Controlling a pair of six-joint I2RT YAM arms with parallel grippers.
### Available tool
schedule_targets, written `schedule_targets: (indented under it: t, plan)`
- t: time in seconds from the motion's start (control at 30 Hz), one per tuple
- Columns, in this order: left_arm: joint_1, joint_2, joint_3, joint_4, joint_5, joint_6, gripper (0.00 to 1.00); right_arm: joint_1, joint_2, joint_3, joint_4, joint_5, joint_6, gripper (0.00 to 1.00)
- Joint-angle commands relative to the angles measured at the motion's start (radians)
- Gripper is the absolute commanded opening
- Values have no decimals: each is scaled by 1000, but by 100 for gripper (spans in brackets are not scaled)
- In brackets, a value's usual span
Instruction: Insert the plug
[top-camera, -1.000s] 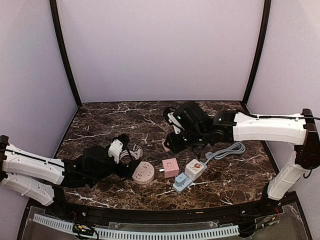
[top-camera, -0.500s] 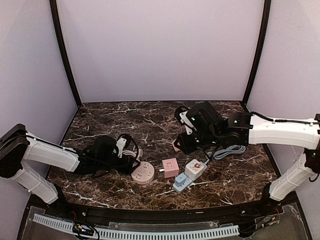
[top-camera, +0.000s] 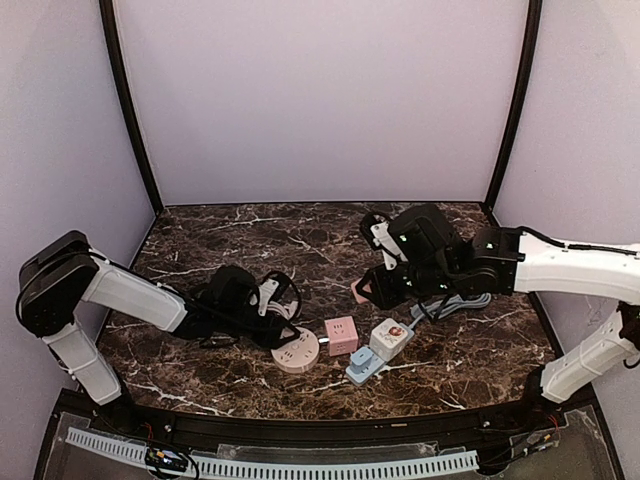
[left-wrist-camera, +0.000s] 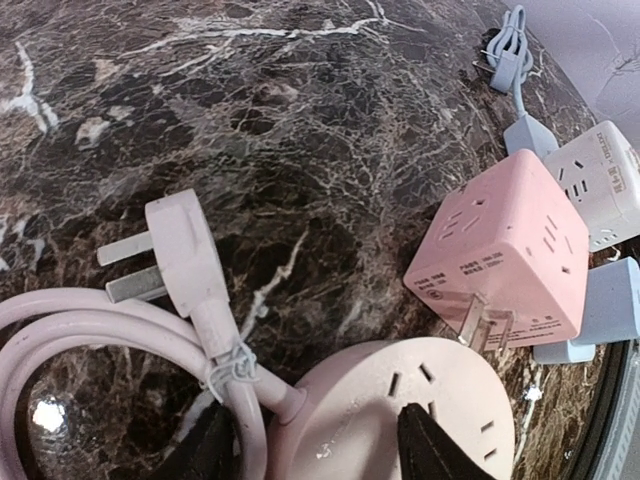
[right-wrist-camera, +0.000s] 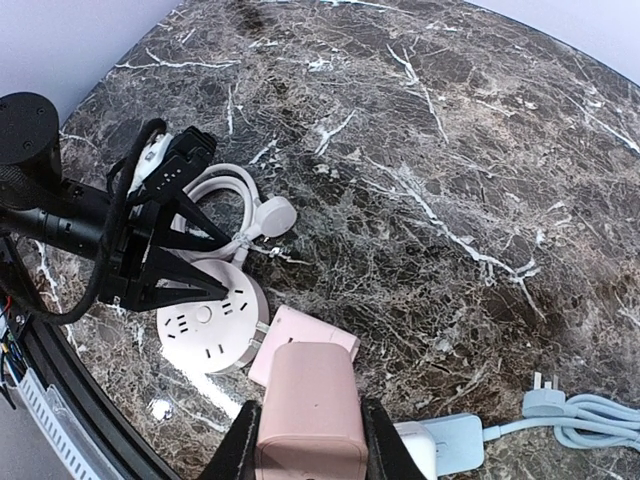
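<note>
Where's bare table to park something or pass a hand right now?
Free: the far strip of the table along the back wall; the near right corner, past the white cube and grey cable. Crowded: front centre, where round socket, pink cube and blue strip sit by the left hand; the right hand holds a pink adapter close by.

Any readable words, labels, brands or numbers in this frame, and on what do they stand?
No text can be read.
pink cube socket: small printed lines on its side, too small to read.
white cube socket: picture sticker on top, blurred, no words legible.
round socket: no print visible.
pink block held in the right claw: no print visible.
</note>
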Motion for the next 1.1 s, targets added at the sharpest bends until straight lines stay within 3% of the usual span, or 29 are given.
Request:
schedule_targets:
  t: [0.0, 0.27, 0.4, 0.6, 0.7, 0.9, 1.07]
  plan:
    - [-12, 35, 15, -26, 118, 30, 53, 6, -35, -8, -18, -16, -13, 0]
    - [-116, 64, 88, -134, 107, 114, 54, 34, -38, -7, -43, -60, -32, 0]
    - [-118, 28, 86, -139, 49, 124, 63, 48, -6, -9, -49, -103, -55, 0]
    - [-87, -80, 64, -135, -82, 123, 82, 68, 97, 30, -55, -164, -83, 0]
    - [-60, -146, 14, -123, -128, 128, 83, 75, 156, 65, -57, -198, -89, 0]
    - [-40, -342, -109, -85, -367, 133, 85, 98, 292, 162, -80, -260, -106, 0]
    - [-36, -450, -165, -80, -510, 132, 93, 111, 412, 241, -140, -282, -116, 0]
